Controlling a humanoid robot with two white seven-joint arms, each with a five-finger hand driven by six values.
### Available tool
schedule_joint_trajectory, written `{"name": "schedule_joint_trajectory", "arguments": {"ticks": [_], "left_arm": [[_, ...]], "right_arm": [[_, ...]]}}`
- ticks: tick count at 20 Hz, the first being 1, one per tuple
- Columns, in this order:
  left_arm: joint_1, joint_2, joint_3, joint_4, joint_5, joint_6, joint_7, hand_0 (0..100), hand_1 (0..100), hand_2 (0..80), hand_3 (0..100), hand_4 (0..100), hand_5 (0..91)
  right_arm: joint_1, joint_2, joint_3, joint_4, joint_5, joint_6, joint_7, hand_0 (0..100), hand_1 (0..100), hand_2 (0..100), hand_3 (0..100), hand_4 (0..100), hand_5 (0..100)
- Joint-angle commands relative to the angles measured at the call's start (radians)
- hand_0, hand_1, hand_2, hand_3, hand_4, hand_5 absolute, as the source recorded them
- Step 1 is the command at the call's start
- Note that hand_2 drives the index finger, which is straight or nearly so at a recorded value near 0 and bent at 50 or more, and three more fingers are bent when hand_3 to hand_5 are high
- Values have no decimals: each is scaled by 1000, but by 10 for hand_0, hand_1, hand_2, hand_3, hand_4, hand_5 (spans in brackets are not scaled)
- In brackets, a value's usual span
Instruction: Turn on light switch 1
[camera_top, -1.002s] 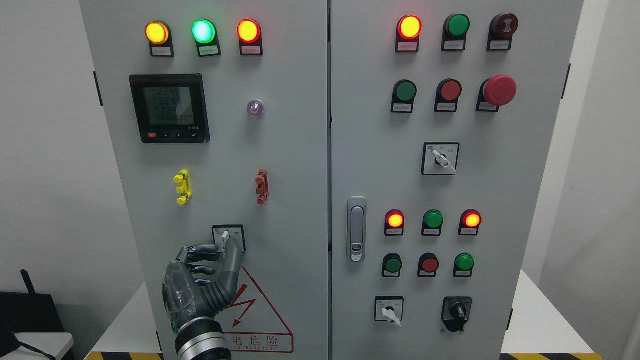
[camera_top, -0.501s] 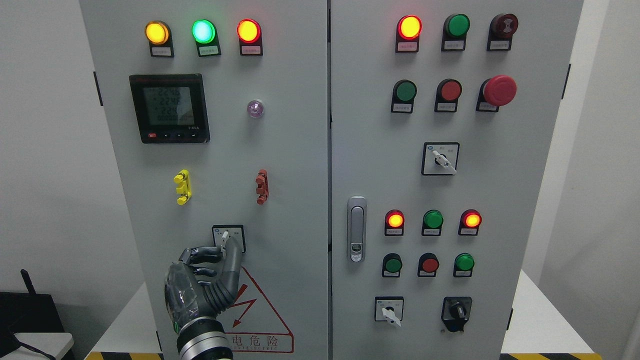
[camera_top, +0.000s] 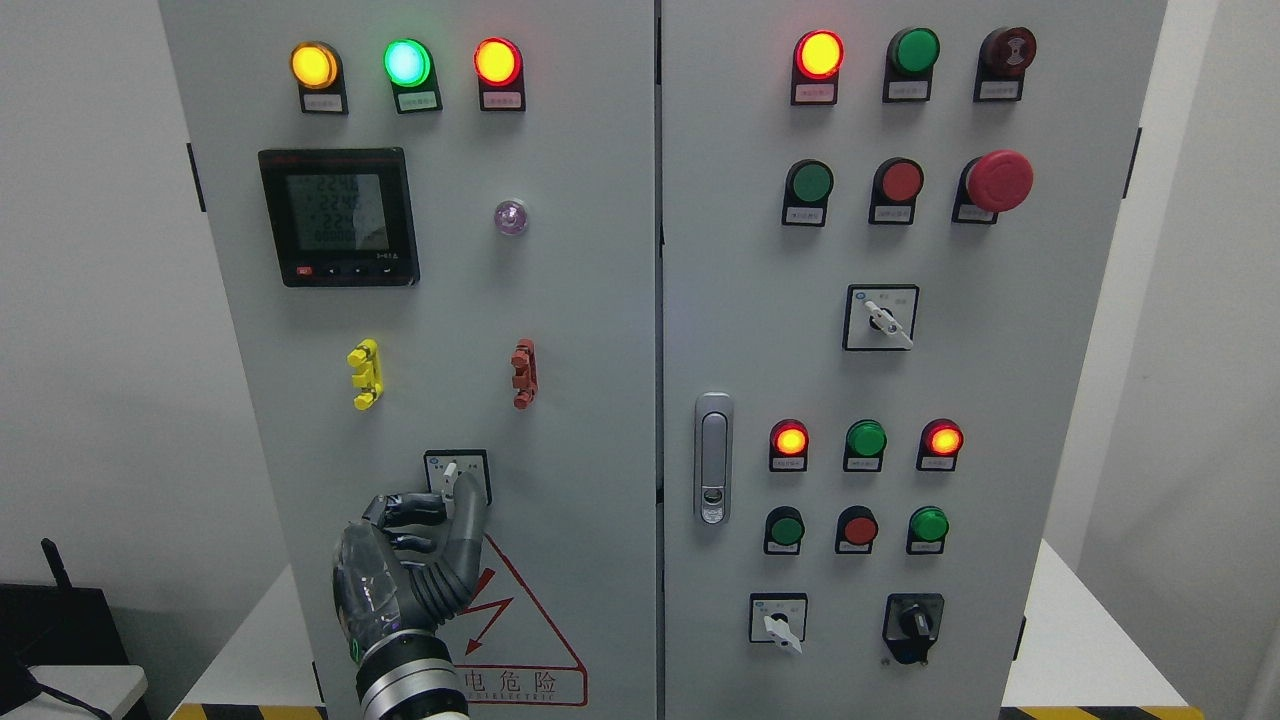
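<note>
**Left hand at the selector switch, lever directly above the fingertips**

The left hand (camera_top: 405, 570) rises from the bottom edge of the head view, left of centre, and lies against the lower part of the left cabinet door (camera_top: 580, 330). Its fingers are curled inward, the upper ones gathered at the base of the rotary light switch (camera_top: 457, 476). One longer finger (camera_top: 466, 515) runs up along the right side of the white lever. Contact with the lever looks likely, but whether the fingers pinch it or merely rest beside it cannot be settled from this view.

The switch sits in a small black-framed plate low on the left door, above the red warning triangle (camera_top: 515, 630) and below the yellow (camera_top: 364, 374) and red (camera_top: 523, 373) clips. Its lever stands close to upright, tipped slightly to the left at the top.

Governing relation: the lever lies immediately above and slightly right of the palm, its long axis near vertical and roughly in line with the finger beside it. In my judgement the coming move is a turn about the switch's centre, so a sideways push at the lever's tip should serve, rather than any further reach. Which direction means "on" cannot be read; the plate's lettering is too small.

The right hand does not appear. The left is the only one placed for the work.
</note>
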Motion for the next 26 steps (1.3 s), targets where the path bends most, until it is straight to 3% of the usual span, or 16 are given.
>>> {"name": "schedule_joint_trajectory", "arguments": {"ticks": [1,26], "left_arm": [[-6,0,-1,0,2,7,-2,219,449,522,623,691,618],[-13,0,-3,8,-4,10,-11,259,387,533,627,697,612]], "right_arm": [[0,0,0,0,-17,-1,0,120,389,0,0,0,0],[0,0,0,0,-18,-1,0,120,389,0,0,0,0]]}}
